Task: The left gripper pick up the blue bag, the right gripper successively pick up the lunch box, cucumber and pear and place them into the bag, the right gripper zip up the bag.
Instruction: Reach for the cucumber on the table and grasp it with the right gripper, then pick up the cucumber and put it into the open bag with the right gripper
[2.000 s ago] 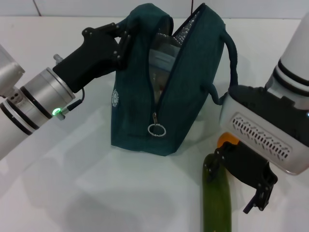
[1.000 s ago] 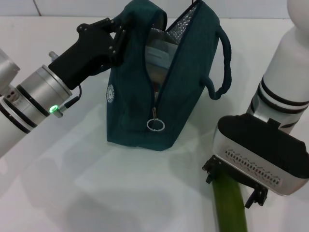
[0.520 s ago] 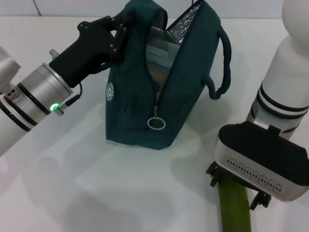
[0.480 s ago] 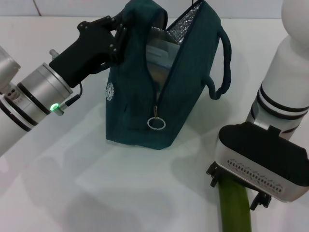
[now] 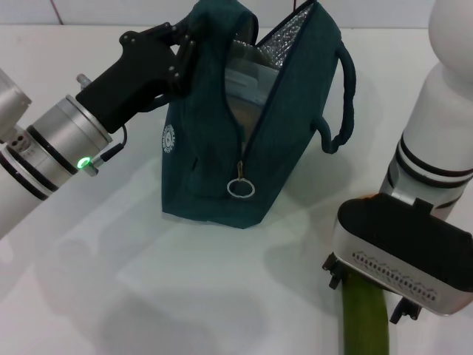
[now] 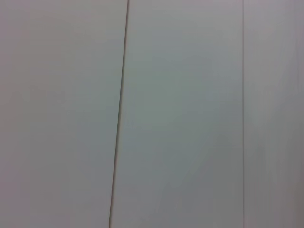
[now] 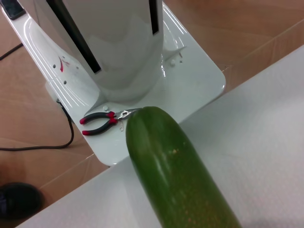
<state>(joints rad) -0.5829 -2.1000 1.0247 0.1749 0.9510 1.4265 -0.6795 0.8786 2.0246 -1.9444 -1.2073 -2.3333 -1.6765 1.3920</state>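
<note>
Near the bench's front edge, the right gripper [image 5: 367,294] sits over the one cucumber [image 5: 363,322]; it is open, not gripping it.
Only the right wrist view shows pliers [image 7: 102,120] on the floor base below. The left gripper [image 5: 179,53] is clamped on the open blue bag [image 5: 222,155], with the lunch box [image 5: 242,87] inside.

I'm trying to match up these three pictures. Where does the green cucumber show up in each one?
Head view: the cucumber lies at the lower right, under the right gripper, near the table's front edge.
Left wrist view: not in it; only plain pale panels show.
Right wrist view: the cucumber fills the centre, its end over the table edge.
Shared landmark: the white table under the cucumber.
</note>
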